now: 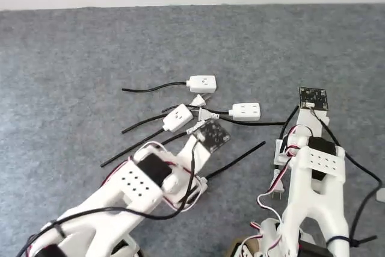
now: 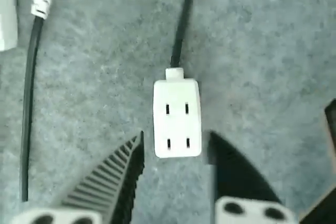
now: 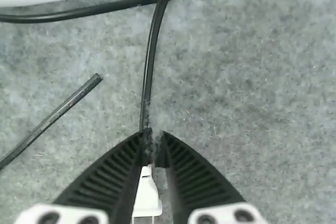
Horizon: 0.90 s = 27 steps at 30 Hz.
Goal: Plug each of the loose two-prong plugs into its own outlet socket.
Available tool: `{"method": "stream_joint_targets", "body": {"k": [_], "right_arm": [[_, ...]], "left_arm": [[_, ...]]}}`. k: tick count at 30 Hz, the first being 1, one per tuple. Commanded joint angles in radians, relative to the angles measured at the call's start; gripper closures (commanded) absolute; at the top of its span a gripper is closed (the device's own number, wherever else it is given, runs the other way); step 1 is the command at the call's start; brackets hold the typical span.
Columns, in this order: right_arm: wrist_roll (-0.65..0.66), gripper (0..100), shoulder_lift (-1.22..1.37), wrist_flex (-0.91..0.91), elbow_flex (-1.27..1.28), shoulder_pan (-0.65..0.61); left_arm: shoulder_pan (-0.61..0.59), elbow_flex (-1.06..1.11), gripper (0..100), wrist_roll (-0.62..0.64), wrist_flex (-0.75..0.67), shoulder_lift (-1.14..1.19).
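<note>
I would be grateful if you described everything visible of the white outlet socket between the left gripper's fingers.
The outlet socket is a white, smooth, plastic-looking rectangular block with rounded corners. Its upward face shows two pairs of narrow slots, all unfilled. A black cord leaves one short end. It lies flat on the grey carpet, its other end between the open fingers of the left gripper, which look just clear of it.

The grey carpet-covered table [image 1: 72, 58] has four white boxy plastic outlet sockets [image 1: 201, 82], [image 1: 178, 117], [image 1: 246, 111]. There are four small white two-prong plugs [image 1: 198, 101], [image 1: 206, 114], [image 3: 146, 195]. Two white plastic robot arms [image 1: 135, 188], [image 1: 316, 173] stand at the near edge. The thin black cords [image 1: 150, 88] cross over, so I cannot count them.
</note>
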Motion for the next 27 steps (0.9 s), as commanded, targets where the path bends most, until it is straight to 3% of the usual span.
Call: {"method": "stream_joint_targets", "body": {"k": [1,9,27], "right_arm": [[0.012,98.7,-0.022,-0.022,-0.006,0.002],[0.012,98.7,-0.022,-0.022,-0.006,0.002],[0.037,98.7,-0.022,-0.022,0.002,0.002]], "left_arm": [[0.009,0.041,75,-0.017,-0.064,-0.078],[0.003,0.093,75,-0.023,-0.129,-0.040],[0.002,-0.027,75,-0.012,-0.252,0.341]]}}
